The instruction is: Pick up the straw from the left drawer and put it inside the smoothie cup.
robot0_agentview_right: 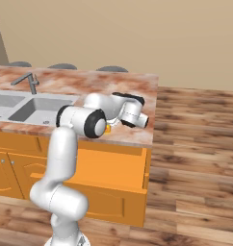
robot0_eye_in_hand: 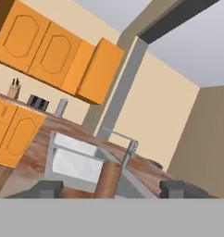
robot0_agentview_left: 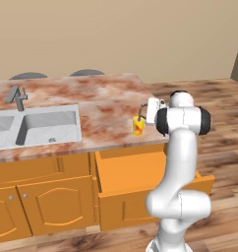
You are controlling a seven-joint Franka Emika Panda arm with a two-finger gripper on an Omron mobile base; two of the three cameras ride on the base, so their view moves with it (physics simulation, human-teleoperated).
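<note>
Hand view had the claw (robot0_eye_in_hand: 110, 189) with its two dark fingertips (robot0_eye_in_hand: 48, 189) set wide apart, and a brownish-tan stick, the straw (robot0_eye_in_hand: 108, 179), rising between them without touching either tip as far as I could tell. So jaws were open, gripping nothing. Sink (robot0_eye_in_hand: 74, 159) and faucet (robot0_eye_in_hand: 127, 150) sat beyond it, camera rolled hard.

Left base view: the smoothie cup (robot0_agentview_left: 137, 126) stood on the marble worktop (robot0_agentview_left: 104, 103) near its front edge, right of the sink, with the hand just beside and above it. A thin dark line at the cup's rim looked like the straw, too small to be sure. The right drawer (robot0_agentview_left: 140, 172) stood pulled out below the worktop, the arm partly in front of it; its inside was hard to read.

Right base view: the wrist was hunched over the worktop's front edge, cup mostly hidden behind the forearm, just a yellow sliver showing.

My read: this was the release step, straw at or in the cup with the jaws spread. Couldn't confirm from these frames that its lower end sat inside the cup rather than against the rim.

Next move called for a straight retreat up and away, jaws kept wide, no sideways sweep. The cup was light and near the edge, so a brushed straw could tip it.
</note>
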